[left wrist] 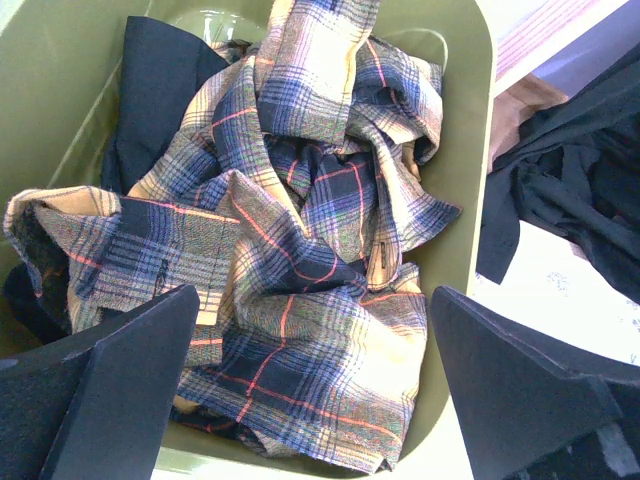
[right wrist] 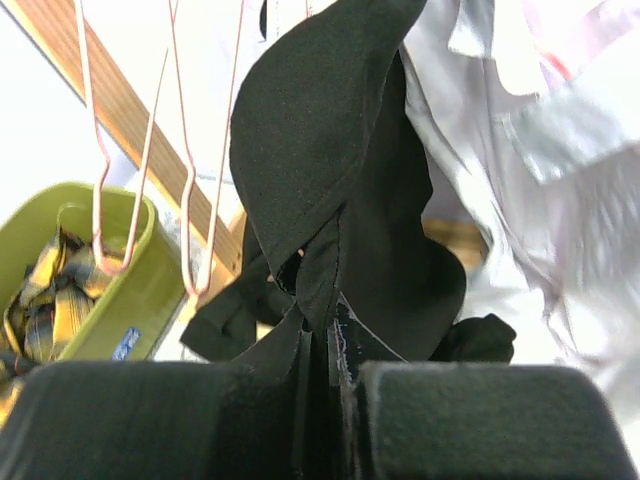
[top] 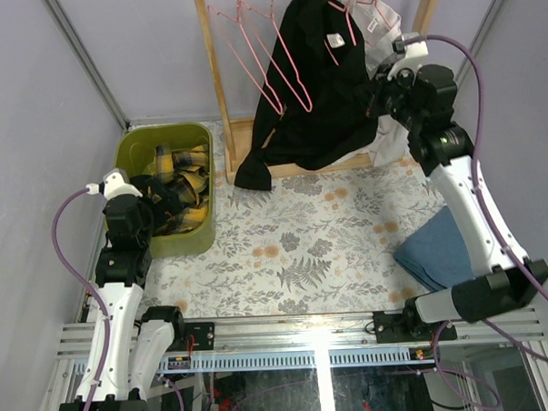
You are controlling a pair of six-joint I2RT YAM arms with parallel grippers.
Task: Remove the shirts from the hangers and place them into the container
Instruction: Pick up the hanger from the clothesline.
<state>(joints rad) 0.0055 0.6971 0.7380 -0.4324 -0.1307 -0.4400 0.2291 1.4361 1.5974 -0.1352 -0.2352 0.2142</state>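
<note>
A black shirt point(top: 314, 85) hangs from the rack, its hem trailing onto the table. My right gripper point(top: 376, 96) is shut on a fold of that black shirt point(right wrist: 320, 130), the cloth pinched between the pads of the right gripper point(right wrist: 330, 400). Behind it hangs a white shirt point(top: 380, 19) point(right wrist: 540, 200). Bare pink hangers point(top: 268, 60) point(right wrist: 190, 150) dangle to the left. The olive-green container point(top: 162, 138) point(left wrist: 60, 110) holds the plaid shirt point(top: 182, 187) point(left wrist: 300, 230) and a black shirt point(left wrist: 160, 80). My left gripper point(top: 151, 206) point(left wrist: 315, 380) stands open over the container's near end, holding nothing.
The light wooden rack frame point(top: 216, 90) stands at the back. A folded blue cloth point(top: 435, 248) lies at the right by the right arm. A floral cover point(top: 303, 241) lies over the table, and grey walls close both sides.
</note>
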